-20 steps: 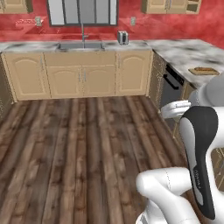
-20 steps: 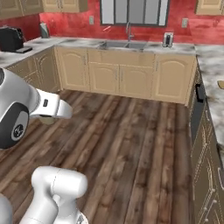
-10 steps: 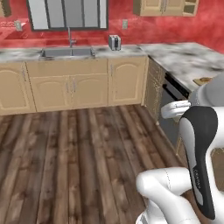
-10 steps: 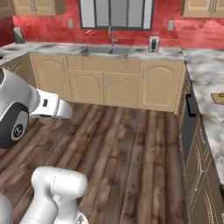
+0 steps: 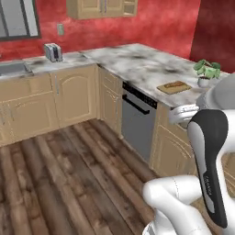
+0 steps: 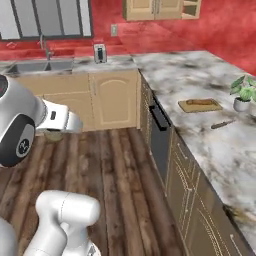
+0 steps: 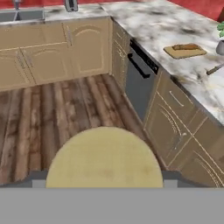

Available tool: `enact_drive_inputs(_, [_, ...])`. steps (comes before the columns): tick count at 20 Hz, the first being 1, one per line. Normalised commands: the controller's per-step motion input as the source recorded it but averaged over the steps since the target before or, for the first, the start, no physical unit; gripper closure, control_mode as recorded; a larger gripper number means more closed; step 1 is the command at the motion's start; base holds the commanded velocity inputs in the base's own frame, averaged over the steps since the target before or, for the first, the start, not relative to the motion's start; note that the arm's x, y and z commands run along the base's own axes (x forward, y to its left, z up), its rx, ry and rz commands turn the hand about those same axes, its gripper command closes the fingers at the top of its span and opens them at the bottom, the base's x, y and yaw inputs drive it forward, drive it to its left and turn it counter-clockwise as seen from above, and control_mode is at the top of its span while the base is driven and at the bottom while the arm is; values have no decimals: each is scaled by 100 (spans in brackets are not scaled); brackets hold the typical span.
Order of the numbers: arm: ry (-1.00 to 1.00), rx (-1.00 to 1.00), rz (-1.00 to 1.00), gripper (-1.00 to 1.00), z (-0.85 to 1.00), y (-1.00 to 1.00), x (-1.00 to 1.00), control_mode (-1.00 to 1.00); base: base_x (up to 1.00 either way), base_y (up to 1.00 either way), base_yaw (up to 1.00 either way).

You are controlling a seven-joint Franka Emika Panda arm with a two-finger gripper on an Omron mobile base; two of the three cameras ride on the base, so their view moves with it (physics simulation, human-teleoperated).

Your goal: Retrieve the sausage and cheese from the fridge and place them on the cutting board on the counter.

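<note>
base swung right, cutting board [image 5: 173, 86] on counter [image 5: 137, 66] now nearer

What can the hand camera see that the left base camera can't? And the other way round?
Hand view: the cheese up close, gripped in the tool. Left base view: the robot's arm, a window and a wall cabinet. Both: the cutting board with the sausage on it, the counter, the toaster and the dishwasher.
</note>
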Motion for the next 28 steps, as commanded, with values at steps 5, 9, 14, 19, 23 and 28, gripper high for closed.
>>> enact_drive_inputs(5, [0,0,0,100,0,0,0,100,1,36,-84])
enact_drive_inputs(9, [0,0,0,100,0,0,0,100,17,42,-82])
enact_drive_inputs(14, [0,0,0,100,0,0,0,100,60,98,-38])
enact_drive_inputs(19, [0,0,0,100,0,0,0,100,61,100,-27])
enact_drive_inputs(23, [0,0,0,100,0,0,0,100,54,71,-26])
enact_drive_inputs(28, [0,0,0,100,0,0,0,100,68,51,-30])
